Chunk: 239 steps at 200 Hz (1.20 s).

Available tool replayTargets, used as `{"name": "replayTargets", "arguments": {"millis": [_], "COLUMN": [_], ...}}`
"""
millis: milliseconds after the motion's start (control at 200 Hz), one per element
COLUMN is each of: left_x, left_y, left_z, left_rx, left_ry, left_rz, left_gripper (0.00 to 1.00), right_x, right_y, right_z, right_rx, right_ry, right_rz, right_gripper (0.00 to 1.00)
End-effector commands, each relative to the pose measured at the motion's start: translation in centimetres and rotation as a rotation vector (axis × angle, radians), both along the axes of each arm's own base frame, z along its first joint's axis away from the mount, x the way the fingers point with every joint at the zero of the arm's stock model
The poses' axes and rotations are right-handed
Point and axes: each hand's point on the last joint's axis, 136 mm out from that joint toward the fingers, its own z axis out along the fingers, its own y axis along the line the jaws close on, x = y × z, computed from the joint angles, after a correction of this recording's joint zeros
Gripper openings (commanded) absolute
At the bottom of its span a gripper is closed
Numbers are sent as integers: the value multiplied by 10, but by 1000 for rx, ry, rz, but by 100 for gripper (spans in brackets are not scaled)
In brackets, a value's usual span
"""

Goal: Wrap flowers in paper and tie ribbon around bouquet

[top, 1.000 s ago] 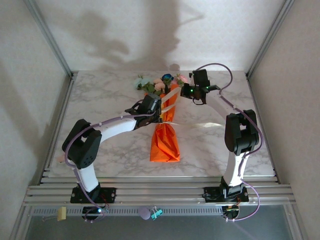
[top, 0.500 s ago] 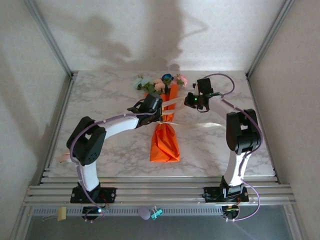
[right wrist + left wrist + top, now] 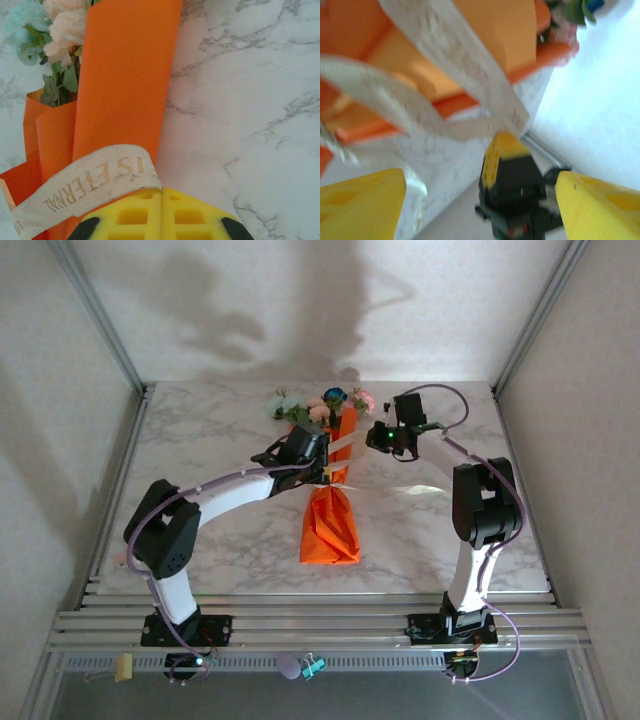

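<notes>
Orange paper [image 3: 125,65] wraps the flowers [image 3: 62,30] (stems hidden); right pincer [image 3: 161,192] pinches the ribbon [image 3: 90,182]; left pincer [image 3: 480,200] spread, blurred

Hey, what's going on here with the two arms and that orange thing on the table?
Two robot arms are tying up a bouquet: flowers already wrapped in orange paper, lying on the marble table. The right gripper is shut on a cream ribbon and holds it stretched away from the wrapped waist. The left gripper sits at that waist, jaws open, with loose ribbon strands in front of it. Whether a knot is finished, I can't tell.
</notes>
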Motion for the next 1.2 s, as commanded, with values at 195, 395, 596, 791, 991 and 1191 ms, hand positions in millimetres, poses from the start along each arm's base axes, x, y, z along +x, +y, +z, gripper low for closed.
{"name": "replayTargets", "arguments": {"millis": [195, 395, 596, 791, 991, 1191], "left_x": [-12, 23, 40, 56, 62, 59], "left_y": [-29, -27, -15, -2, 4, 4], "left_z": [-7, -10, -28, -19, -19, -28], "left_rx": [24, 39, 97, 134, 132, 122], "left_ry": [42, -25, -24, -75, -99, -83], "left_rz": [-138, -84, -39, -3, 12, 3], "left_gripper": [85, 87, 88, 86, 78, 61], "right_x": [10, 8, 6, 3, -3, -14], "right_y": [4, 5, 5, 3, 2, -3], "right_z": [12, 13, 13, 12, 7, -2], "right_rx": [26, 34, 38, 37, 42, 35], "right_ry": [-3, -2, -1, 4, 18, 34], "right_rz": [15, 19, 17, 16, 23, 17], "right_gripper": [0, 0, 0, 0, 0, 0]}}
